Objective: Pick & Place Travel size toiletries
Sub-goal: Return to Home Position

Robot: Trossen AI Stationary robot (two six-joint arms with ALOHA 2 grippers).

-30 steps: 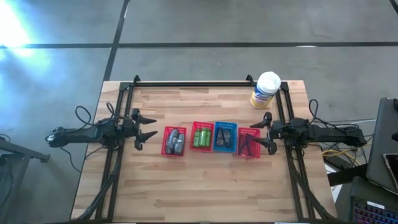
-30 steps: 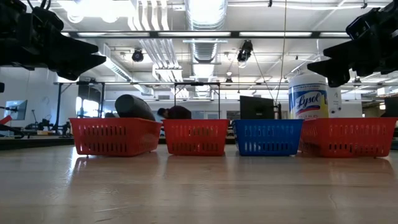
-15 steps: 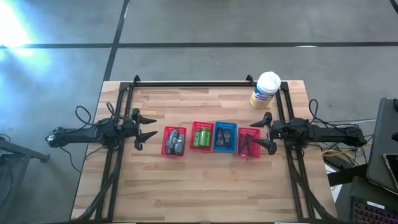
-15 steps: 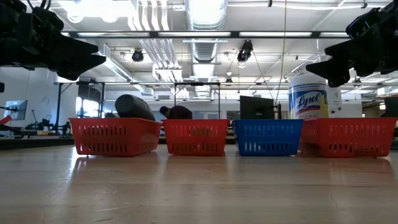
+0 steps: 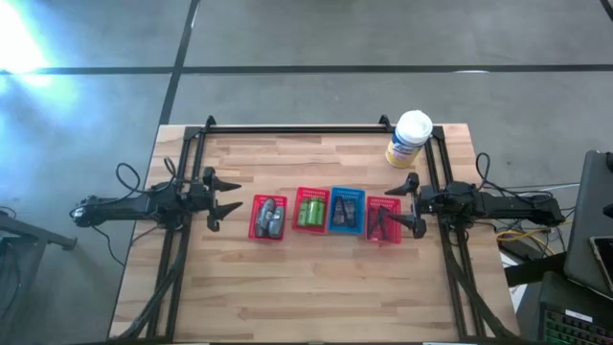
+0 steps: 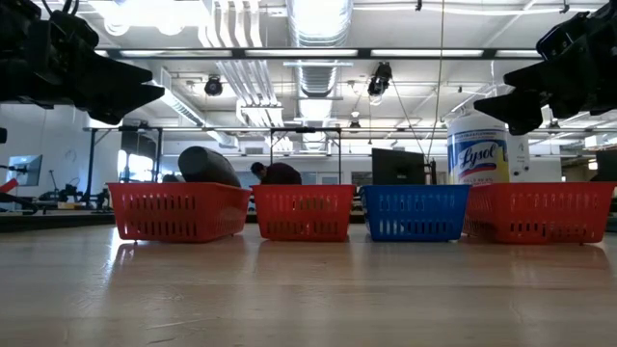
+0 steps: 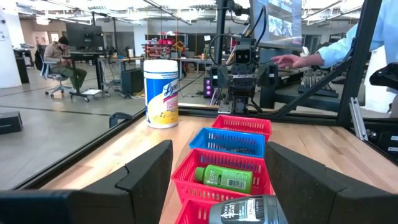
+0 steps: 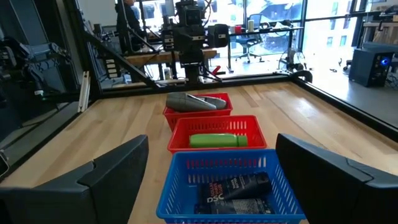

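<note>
Four mesh baskets stand in a row across the table's middle. The left red basket [image 5: 268, 218] holds grey-silver tubes [image 7: 245, 211]. The red one beside it [image 5: 311, 211] holds green packs [image 8: 217, 140]. A blue basket [image 5: 347, 212] holds black items [image 8: 233, 190], and the right red basket [image 5: 384, 219] holds slim black pieces. My left gripper [image 5: 228, 195] hovers open just left of the row, above the table [image 6: 145, 93]. My right gripper [image 5: 408, 203] hovers open at the row's right end [image 6: 492, 98]. Both point level along the row.
A white-lidded yellow canister [image 5: 409, 139] stands upright at the table's far right corner. Black frame rails run along the far, left and right edges [image 5: 297, 127]. Bare wood lies in front of the baskets [image 5: 306, 287]. A person's hand [image 7: 292, 59] shows beyond the table.
</note>
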